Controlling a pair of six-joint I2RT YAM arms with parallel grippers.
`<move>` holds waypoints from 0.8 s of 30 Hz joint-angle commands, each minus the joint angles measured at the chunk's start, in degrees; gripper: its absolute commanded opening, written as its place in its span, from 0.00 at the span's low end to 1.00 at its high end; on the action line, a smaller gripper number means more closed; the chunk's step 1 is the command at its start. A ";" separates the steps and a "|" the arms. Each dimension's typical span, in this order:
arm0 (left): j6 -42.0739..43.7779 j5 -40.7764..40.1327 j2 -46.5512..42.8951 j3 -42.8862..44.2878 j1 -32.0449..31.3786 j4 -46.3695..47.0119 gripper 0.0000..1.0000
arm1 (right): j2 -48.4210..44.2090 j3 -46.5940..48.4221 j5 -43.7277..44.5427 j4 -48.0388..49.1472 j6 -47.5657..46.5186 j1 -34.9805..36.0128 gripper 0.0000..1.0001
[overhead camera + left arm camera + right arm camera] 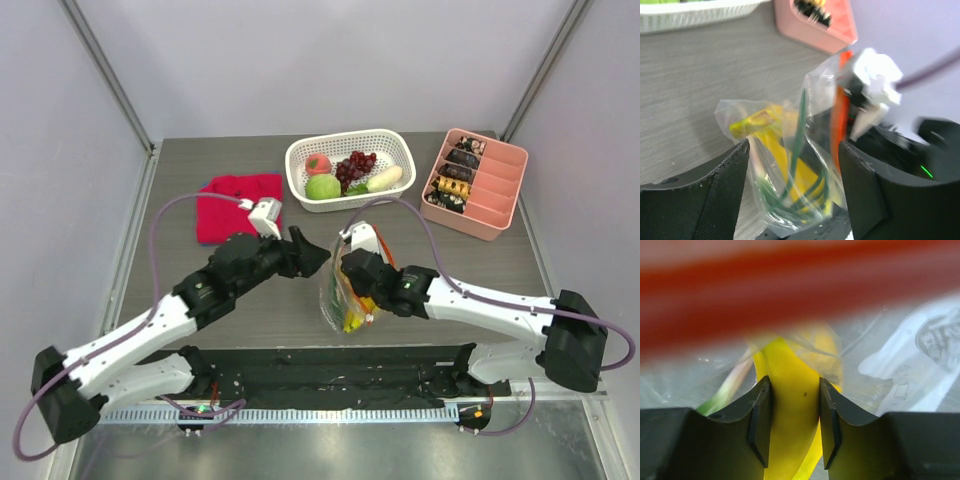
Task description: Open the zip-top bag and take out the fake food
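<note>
Most of the task looks still to do. The white perforated plastic basket (345, 137) at the back of the table holds a pink-red plastic fruit (318, 163), a round green piece (322, 186), a bunch of dark red grapes (355, 165) and a white radish-like piece (385, 179). What seems left is the yellow fake food inside the clear, crinkly zip-top bag (340, 300), which sits in the middle of the table between the two arms.

The right gripper (794, 390) is clamped on a yellow plastic banana (790, 440), its fingers pressed to both sides, with the bag's orange-red zipper strip (790, 295) a blur just above. Whether it grips through the film or inside the mouth cannot be told. The left gripper (792, 150) has its jaws spread wide with the bag just beyond them, not pinched.

The bag is crumpled and stands upright, with green stems and more yellow showing through the film
</note>
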 commanded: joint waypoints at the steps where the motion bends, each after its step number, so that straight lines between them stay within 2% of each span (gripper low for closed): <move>1: -0.35 -3.60 -9.91 -3.77 0.41 0.47 0.74 | -5.06 -3.32 -6.88 7.66 1.10 -3.46 0.01; 4: -3.42 -3.61 -13.95 -7.63 1.46 0.54 0.78 | -8.93 -7.01 -15.92 11.80 1.27 -8.73 0.01; 8: -8.79 1.73 -14.23 -13.08 4.44 2.38 0.80 | -15.51 -10.97 -24.81 16.80 0.22 -11.20 0.01; 12: -13.80 18.84 -11.24 -18.71 8.67 14.84 0.80 | -21.94 -14.31 -31.67 19.45 0.04 -12.43 0.01; 13: -15.03 21.07 -9.06 -19.68 9.46 20.61 0.95 | -23.43 -14.58 -33.51 19.54 0.13 -12.61 0.01; 14: -15.82 23.27 -7.82 -20.56 9.55 23.28 1.00 | -23.70 -14.75 -33.78 19.45 0.30 -12.87 0.01; 15: -15.83 27.90 -6.50 -20.56 9.55 25.40 1.00 | -23.88 -15.02 -33.87 19.63 0.74 -13.05 0.01; 19: -17.67 32.33 -1.66 -21.52 9.55 34.52 1.00 | -23.27 -15.46 -36.33 20.24 1.53 -13.67 0.01; 22: -20.31 32.96 -0.60 -23.02 9.55 40.95 0.99 | -22.56 -15.90 -36.78 20.95 1.80 -13.67 0.01; 24: -20.05 31.73 -2.35 -23.64 9.55 40.80 0.97 | -22.82 -16.42 -36.86 21.30 1.62 -13.84 0.01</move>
